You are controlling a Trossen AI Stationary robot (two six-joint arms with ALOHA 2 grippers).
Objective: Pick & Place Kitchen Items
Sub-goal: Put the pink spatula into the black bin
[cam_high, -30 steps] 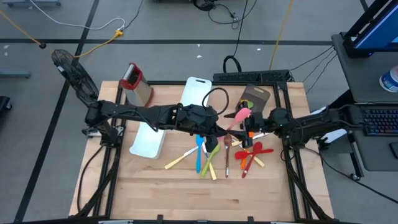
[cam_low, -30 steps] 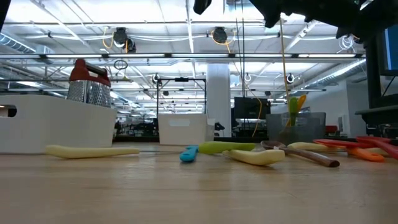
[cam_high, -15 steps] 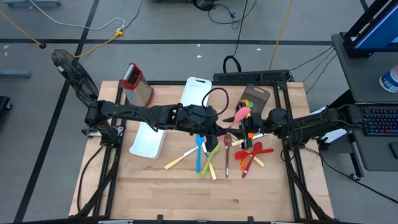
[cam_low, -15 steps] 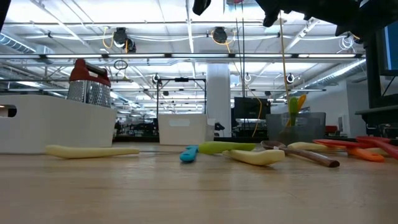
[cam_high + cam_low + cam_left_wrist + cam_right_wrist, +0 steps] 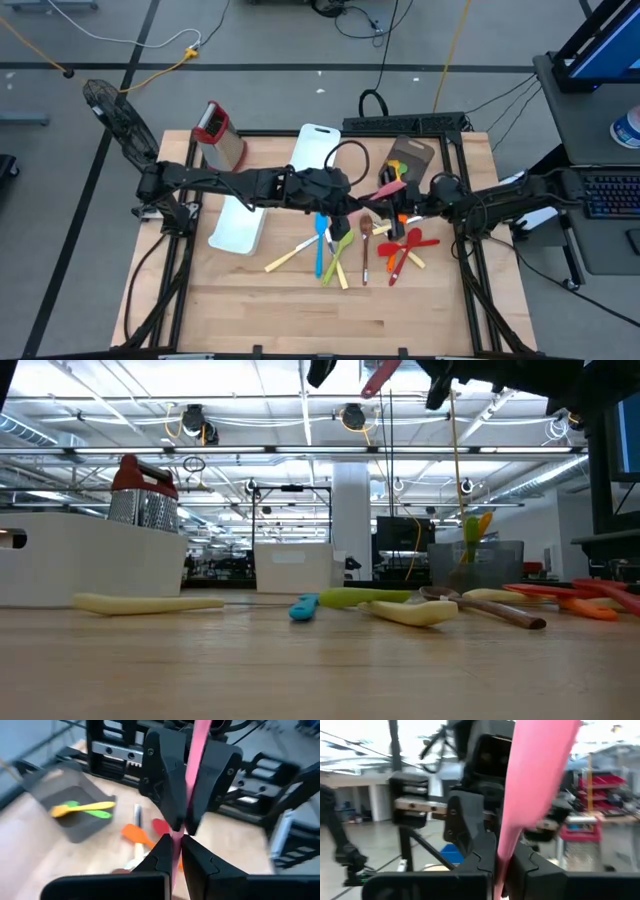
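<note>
A pink spatula [image 5: 391, 186] hangs in the air above the middle of the table, between my two grippers. My left gripper [image 5: 174, 851] comes from the table's left and is shut on it. My right gripper [image 5: 501, 859] comes from the right, faces the left one tip to tip, and is shut on it too. The spatula's lower end shows at the upper edge of the low view [image 5: 381, 375]. Under them, several loose utensils lie flat on the wood: a blue spoon [image 5: 320, 245], a green one [image 5: 343, 245], a brown wooden spoon [image 5: 365, 245], red ones [image 5: 410, 243] and cream handles [image 5: 285, 260]. My left gripper pinches the pink spatula's handle near its lower end [image 5: 176, 836] between its two fingers, coming from the table's left and slanting down. The spatula stands steeply, clear of the table. My right gripper pinches the same handle [image 5: 505, 847] just above the left gripper's hold, coming from the table's right. The rest of the spatula rises past its fingers.
A long white tray [image 5: 238, 228] lies at the left and a white board [image 5: 317, 146] at the back. A metal grater with a red top [image 5: 220, 132] stands at the far left. A grey tray [image 5: 75, 805] at the back right holds a green and a yellow utensil.
My right gripper has shut on the pink spatula's handle while my left gripper has kept its hold. Both arms have stayed in place with small wrist turns. The spatula has tipped a little, and its lower end now shows in the low view.
</note>
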